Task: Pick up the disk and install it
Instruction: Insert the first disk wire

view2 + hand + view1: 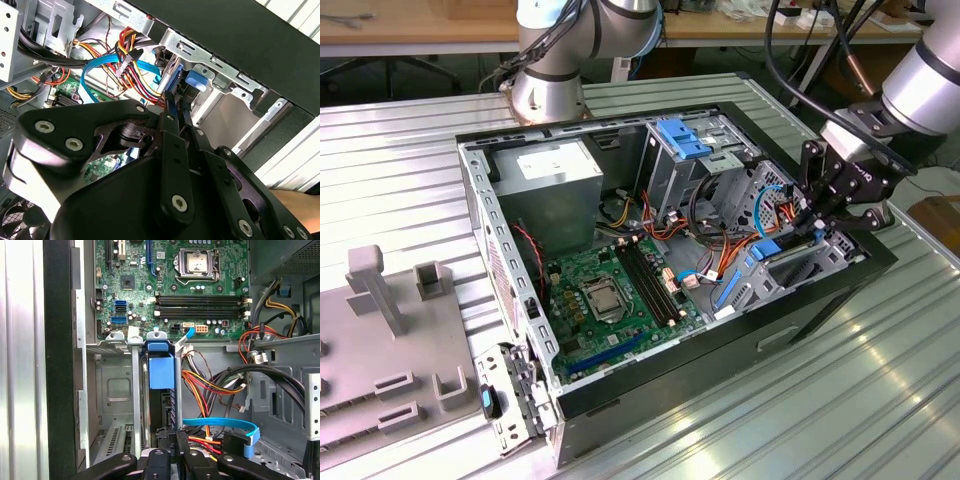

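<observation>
Disk (pixel 161 371): edge-on in drive cage (pixel 112 390), fingers (pixel 176 116) clamped on it; risk judged: tilt jams carrier against rails.

disk (pixel 161 371) | blue carrier, metal edges | on edge, upright | seemingly seated in drive bay

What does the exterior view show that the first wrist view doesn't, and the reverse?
Exterior view: the whole open computer case on the ribbed metal table, the grey power supply and the arm's base. First wrist view: a close look at the disk, its blue carrier upright between the drive bay's metal rails, with a blue flat cable nearby. Both: the motherboard with its processor socket, and the tool at the case's drive bay end.
</observation>
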You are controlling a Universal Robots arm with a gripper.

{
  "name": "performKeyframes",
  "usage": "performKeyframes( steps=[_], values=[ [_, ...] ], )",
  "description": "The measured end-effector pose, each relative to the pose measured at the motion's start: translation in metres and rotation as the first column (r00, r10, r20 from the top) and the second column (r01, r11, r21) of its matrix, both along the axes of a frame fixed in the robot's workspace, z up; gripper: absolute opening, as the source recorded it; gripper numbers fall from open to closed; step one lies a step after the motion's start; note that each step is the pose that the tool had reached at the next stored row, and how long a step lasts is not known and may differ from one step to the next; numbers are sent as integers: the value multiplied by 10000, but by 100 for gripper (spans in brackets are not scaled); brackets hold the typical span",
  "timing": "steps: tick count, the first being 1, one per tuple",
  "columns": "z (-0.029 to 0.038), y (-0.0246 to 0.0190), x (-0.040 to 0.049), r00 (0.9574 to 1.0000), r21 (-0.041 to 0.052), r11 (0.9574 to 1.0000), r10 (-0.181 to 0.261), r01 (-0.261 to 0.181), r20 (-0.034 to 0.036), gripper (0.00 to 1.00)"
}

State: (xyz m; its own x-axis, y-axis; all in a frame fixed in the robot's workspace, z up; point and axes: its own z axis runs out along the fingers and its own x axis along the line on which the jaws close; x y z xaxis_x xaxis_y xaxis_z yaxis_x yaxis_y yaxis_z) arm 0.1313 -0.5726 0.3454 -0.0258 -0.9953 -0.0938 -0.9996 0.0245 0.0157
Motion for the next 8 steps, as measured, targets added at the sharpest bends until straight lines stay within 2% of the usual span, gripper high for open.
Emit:
performKeyframes(
  steps=[8],
  values=[
    [12, 0, 0, 10000, 3, 10000, -1, 1, -4, 17]
  ],
)
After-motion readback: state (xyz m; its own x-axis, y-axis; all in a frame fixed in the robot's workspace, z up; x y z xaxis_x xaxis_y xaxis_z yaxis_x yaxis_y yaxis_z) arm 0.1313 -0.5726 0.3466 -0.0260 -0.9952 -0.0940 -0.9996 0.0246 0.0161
